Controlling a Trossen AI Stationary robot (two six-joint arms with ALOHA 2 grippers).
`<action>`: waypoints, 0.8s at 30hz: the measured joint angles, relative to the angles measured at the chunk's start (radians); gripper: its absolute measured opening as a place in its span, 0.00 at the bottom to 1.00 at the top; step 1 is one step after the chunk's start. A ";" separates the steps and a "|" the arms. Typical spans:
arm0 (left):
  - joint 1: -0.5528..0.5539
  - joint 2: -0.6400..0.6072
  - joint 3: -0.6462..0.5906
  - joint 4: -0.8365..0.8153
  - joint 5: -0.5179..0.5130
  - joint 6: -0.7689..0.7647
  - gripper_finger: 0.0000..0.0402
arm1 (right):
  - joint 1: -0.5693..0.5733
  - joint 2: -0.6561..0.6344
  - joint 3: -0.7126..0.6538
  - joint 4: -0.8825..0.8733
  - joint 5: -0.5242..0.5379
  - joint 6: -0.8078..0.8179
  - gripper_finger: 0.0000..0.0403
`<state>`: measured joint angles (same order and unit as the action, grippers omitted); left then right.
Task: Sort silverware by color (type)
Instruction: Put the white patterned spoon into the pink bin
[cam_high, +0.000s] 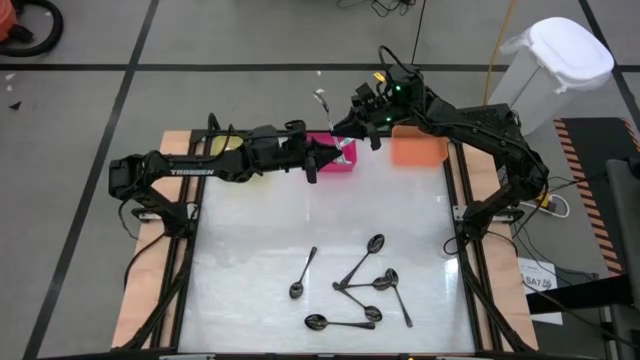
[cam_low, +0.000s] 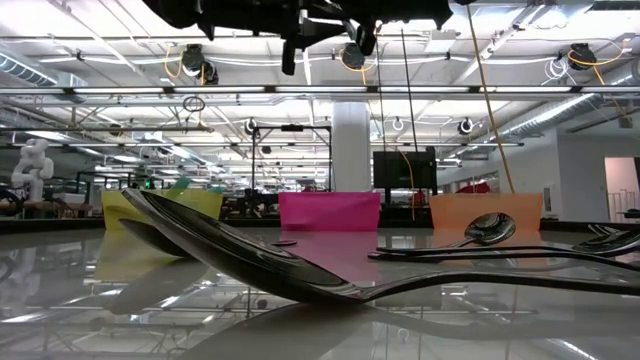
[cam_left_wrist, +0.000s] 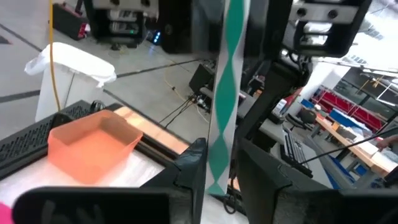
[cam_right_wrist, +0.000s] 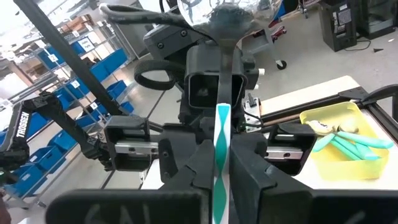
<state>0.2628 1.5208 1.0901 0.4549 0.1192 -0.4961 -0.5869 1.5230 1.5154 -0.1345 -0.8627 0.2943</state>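
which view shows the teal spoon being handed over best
The right wrist view: the teal spoon shows all but the top of its bowl, handle between both claws, bowl upward. The left wrist view shows only its striped handle, the high view shows it small above the pink bin, and the low view hides it.

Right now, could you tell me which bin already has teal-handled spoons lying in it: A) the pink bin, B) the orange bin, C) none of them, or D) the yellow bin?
D: the right wrist view shows teal-handled spoons lying in the yellow bin, while the orange bin looks bare inside in the left wrist view.
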 joint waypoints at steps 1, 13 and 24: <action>-0.001 0.000 0.000 0.009 0.000 0.000 0.23 | 0.000 0.000 0.000 0.000 0.000 0.000 0.05; 0.005 0.000 0.000 0.015 -0.017 0.006 0.40 | 0.000 0.000 0.000 0.000 0.000 -0.012 0.05; 0.006 0.000 0.000 0.020 -0.006 0.021 0.35 | 0.000 0.012 0.000 -0.001 0.001 -0.025 0.05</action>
<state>0.2684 1.5208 1.0901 0.4751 0.1128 -0.4753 -0.5869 1.5349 1.5154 -0.1354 -0.8619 0.2694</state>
